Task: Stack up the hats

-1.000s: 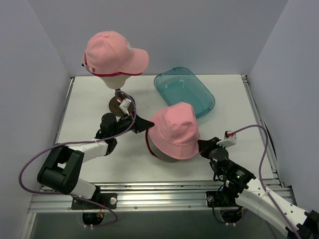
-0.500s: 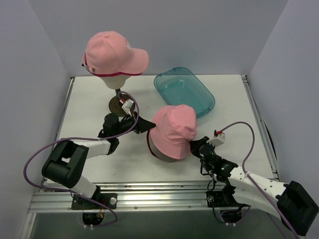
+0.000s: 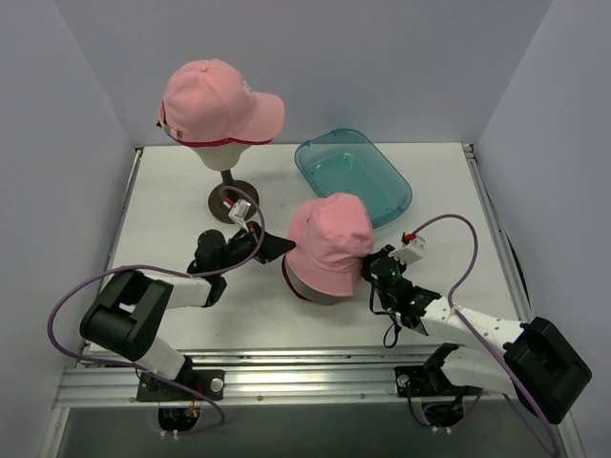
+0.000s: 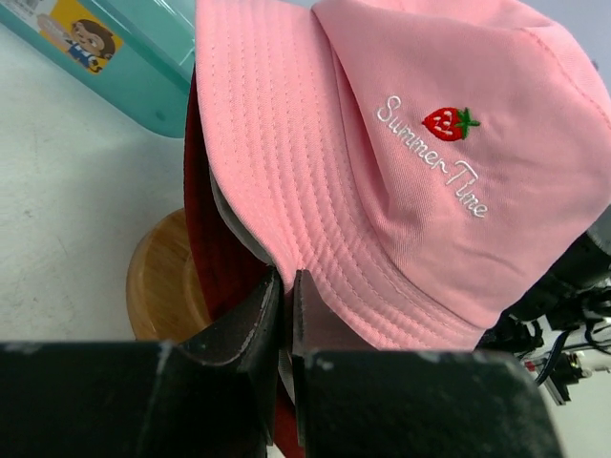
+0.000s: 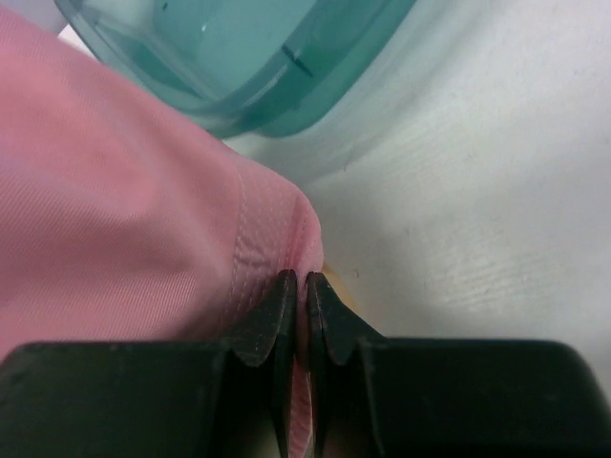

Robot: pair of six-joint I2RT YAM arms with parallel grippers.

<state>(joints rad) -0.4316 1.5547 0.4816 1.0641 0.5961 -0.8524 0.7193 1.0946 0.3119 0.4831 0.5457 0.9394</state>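
Observation:
The pale pink bucket hat (image 3: 331,243) with a strawberry print sits over the dark red hat (image 3: 292,282) showing grey, mid-table. My left gripper (image 3: 280,247) is shut on the bucket hat's left brim (image 4: 286,262). My right gripper (image 3: 370,270) is shut on its right brim (image 5: 286,239). The dark red hat (image 4: 215,258) shows under the brim in the left wrist view. At the back left, a pale pink peaked cap (image 3: 218,100) sits on the cream head form (image 3: 221,154), with a magenta edge (image 3: 205,142) under it.
A clear teal plastic tray (image 3: 351,174) lies just behind the bucket hat; it also shows in the right wrist view (image 5: 239,57). A round wooden base (image 4: 162,286) lies under the hats. The head form's stand base (image 3: 227,202) is behind my left arm.
My right gripper has drawn inward on the bucket hat's brim. The hat has narrowed and come down lower over the dark red hat. The right arm has swung left toward the hat.

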